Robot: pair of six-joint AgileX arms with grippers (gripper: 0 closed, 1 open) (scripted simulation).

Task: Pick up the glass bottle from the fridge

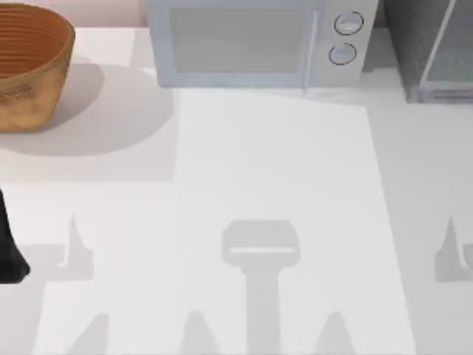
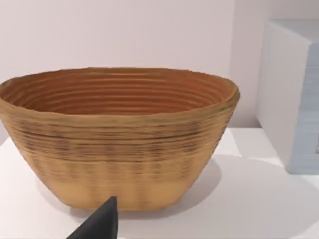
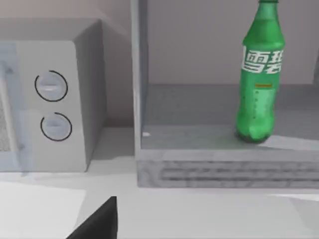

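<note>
The glass bottle is bright green with a pale label band. It stands upright on the grey shelf inside the fridge, toward the side away from the microwave. In the top view the fridge is the grey box at the table's back right corner. A black tip of my right gripper shows low in the right wrist view, well short of the fridge and apart from the bottle. My left arm sits at the table's left edge, and a tip of the left gripper points at the basket.
A pale microwave with two round knobs stands at the back centre, just left of the fridge. A woven brown basket sits at the back left. The white table stretches wide in front of them.
</note>
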